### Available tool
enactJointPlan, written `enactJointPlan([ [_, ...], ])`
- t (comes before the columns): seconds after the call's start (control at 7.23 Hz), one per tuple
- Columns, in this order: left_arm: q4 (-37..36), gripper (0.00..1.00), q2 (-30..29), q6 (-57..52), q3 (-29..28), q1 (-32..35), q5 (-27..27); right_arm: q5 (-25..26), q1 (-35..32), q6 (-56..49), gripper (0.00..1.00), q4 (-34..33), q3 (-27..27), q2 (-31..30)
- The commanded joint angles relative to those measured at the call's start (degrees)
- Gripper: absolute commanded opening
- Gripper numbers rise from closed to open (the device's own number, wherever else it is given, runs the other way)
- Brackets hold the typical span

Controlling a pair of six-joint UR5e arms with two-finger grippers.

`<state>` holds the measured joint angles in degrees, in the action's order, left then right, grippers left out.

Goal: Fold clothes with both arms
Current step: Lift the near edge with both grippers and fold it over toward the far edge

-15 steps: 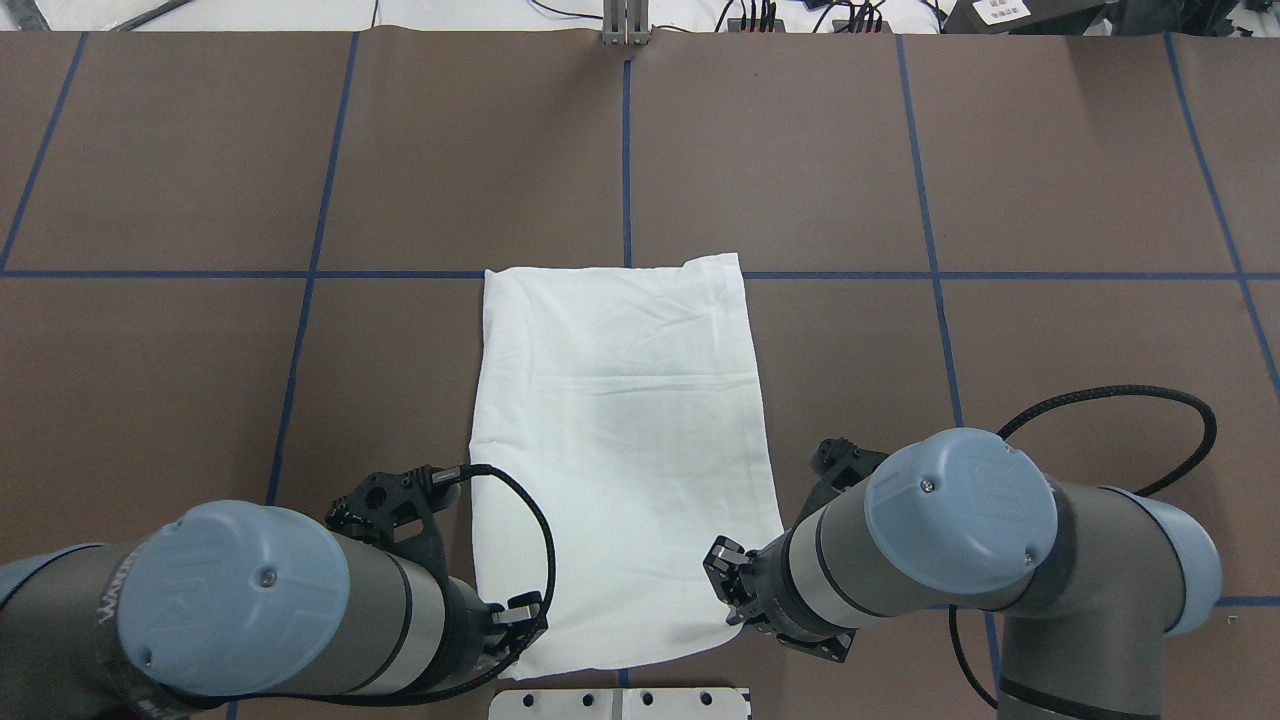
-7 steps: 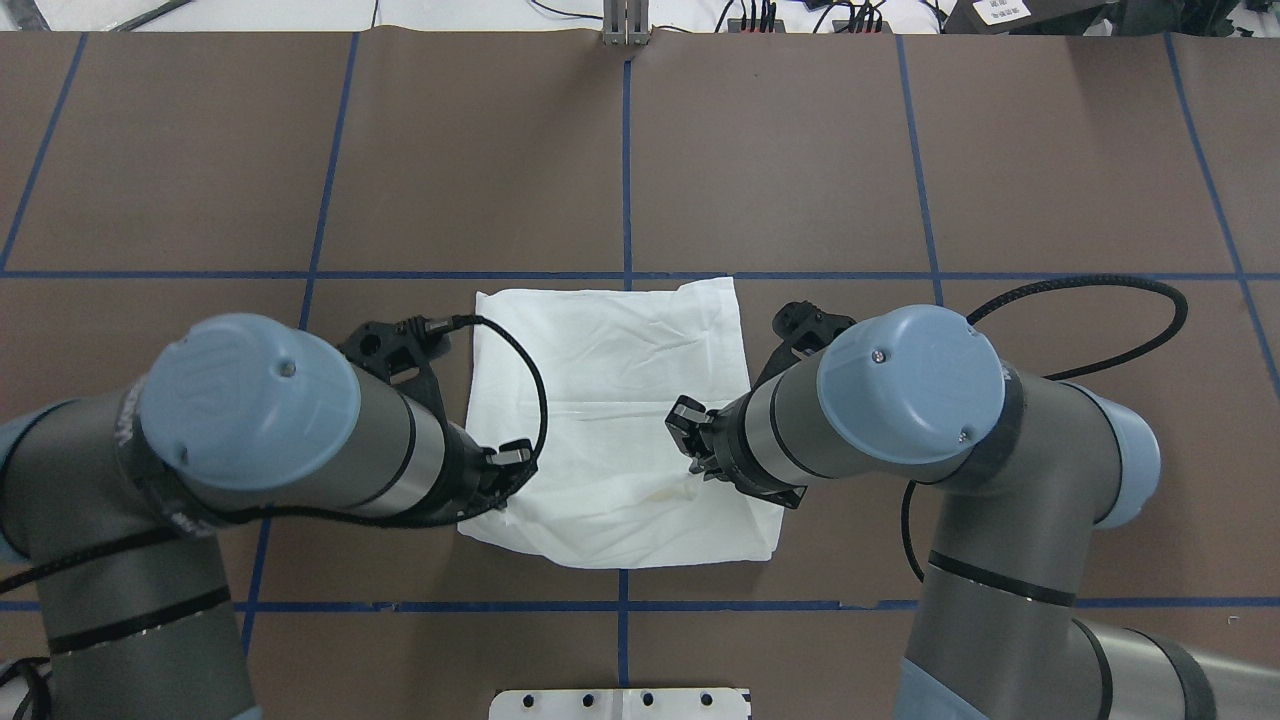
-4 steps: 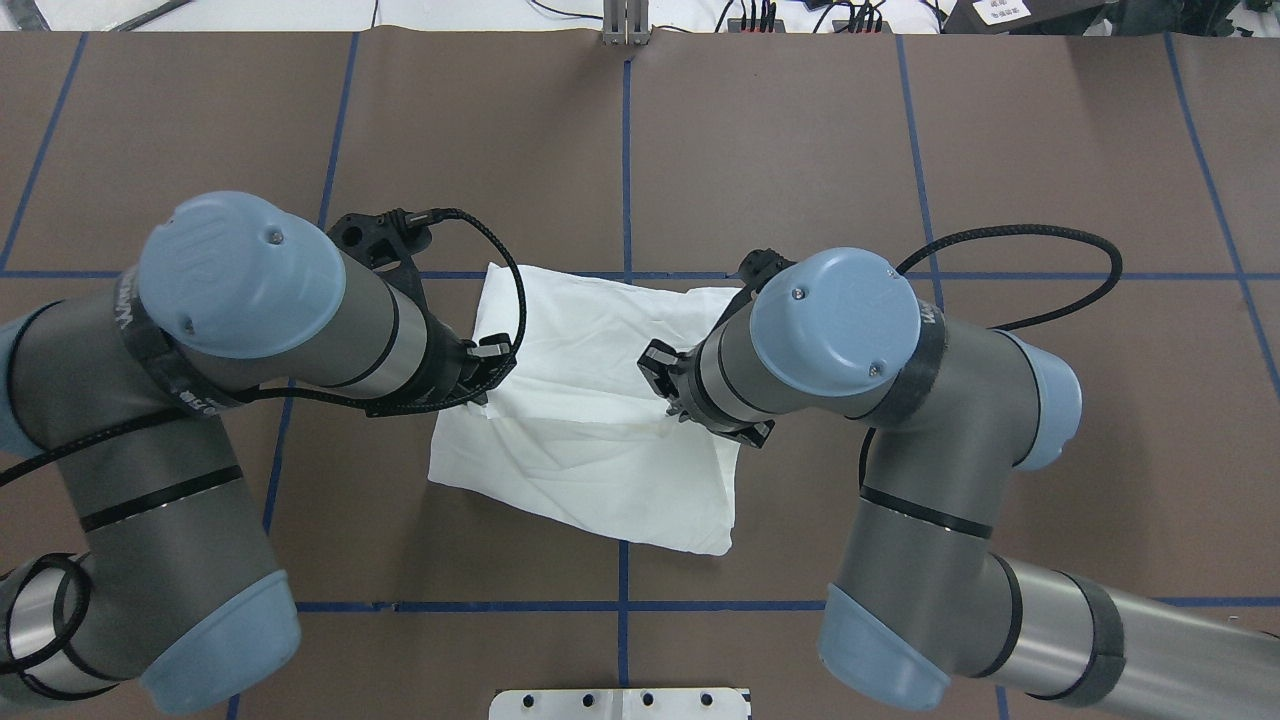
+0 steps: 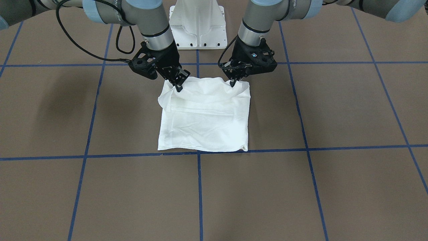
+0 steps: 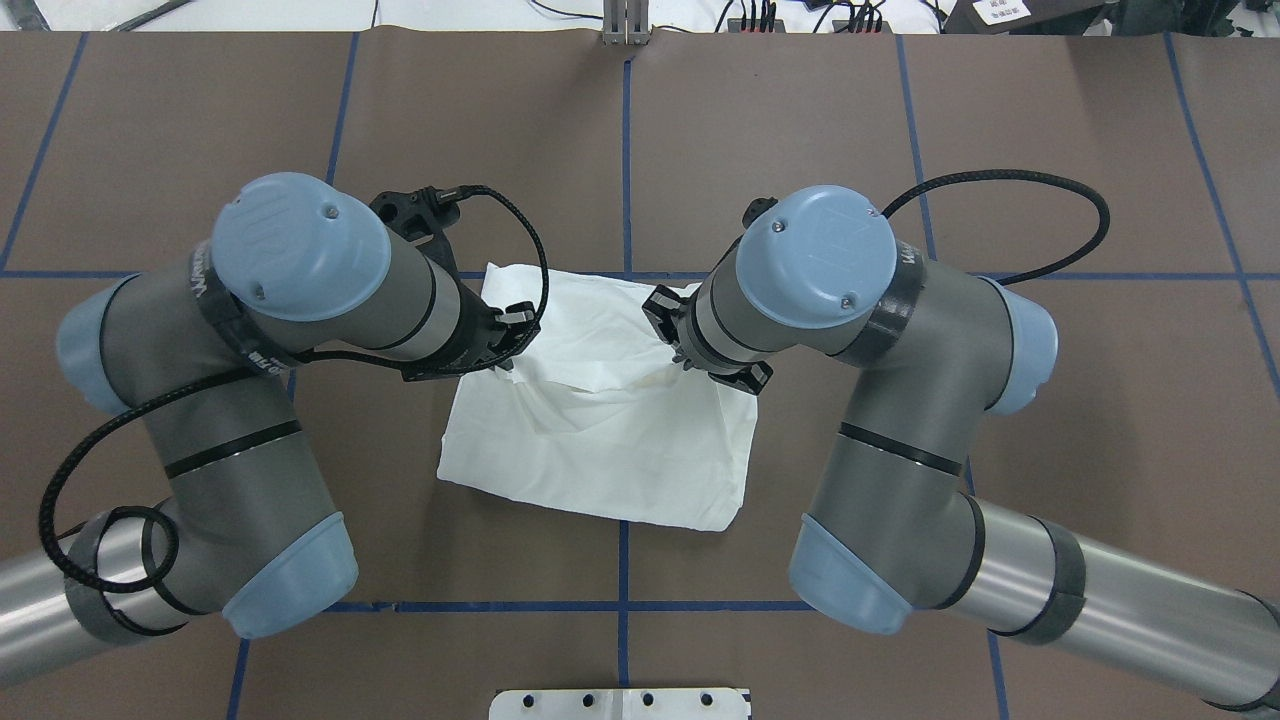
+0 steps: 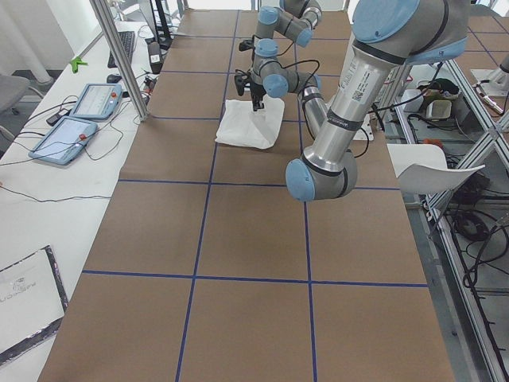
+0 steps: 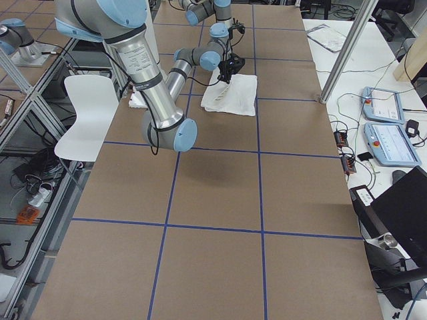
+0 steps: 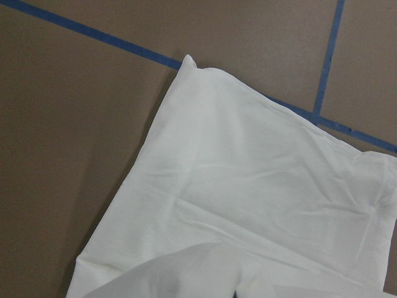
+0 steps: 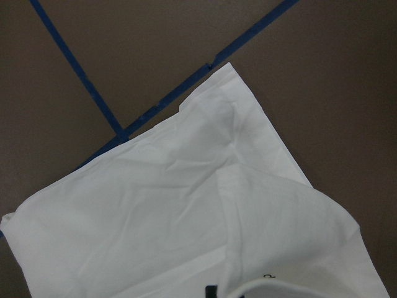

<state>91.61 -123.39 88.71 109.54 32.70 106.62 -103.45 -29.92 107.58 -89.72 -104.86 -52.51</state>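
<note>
I read both sets of jaws as pinched closed on cloth: left gripper (image 4: 233, 83) and right gripper (image 4: 178, 87) each hold a corner of the T-shirt (image 4: 204, 127) by its raised edge. One shirt, two grippers. It lies centre frame in the front view on the table (image 4: 301, 187), folded, slightly wider left-to-right, held edge toward the top.

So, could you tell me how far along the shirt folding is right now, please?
Not done yet: the T-shirt is still being folded into a compact rectangle with no sleeves showing. In hand: the left gripper and the right gripper each pinch a corner of the robot-side edge, held raised above the lower layer. Probably left: lay that edge down onto the far edge, let go, and lift both arms clear.
</note>
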Motion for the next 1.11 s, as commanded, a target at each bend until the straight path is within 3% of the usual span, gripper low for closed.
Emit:
enactJointPlan([
  [0.0, 4.77, 0.00, -1.15, 0.15, -5.71, 1.75, -0.01, -0.09, -0.57, -0.08, 0.00, 0.16, 6.23, 3.55],
  [0.42, 12.52, 0.00, -1.50, 1.73, -12.93, 3.60, -0.01, -0.18, -1.54, 0.36, 0.00, 5.69, 11.59, 3.64],
  [0.97, 15.07, 0.00, -3.87, 1.91, -17.76, 3.95, -0.09, -0.44, -3.03, 0.35, 0.00, 6.83, 15.72, 5.04],
])
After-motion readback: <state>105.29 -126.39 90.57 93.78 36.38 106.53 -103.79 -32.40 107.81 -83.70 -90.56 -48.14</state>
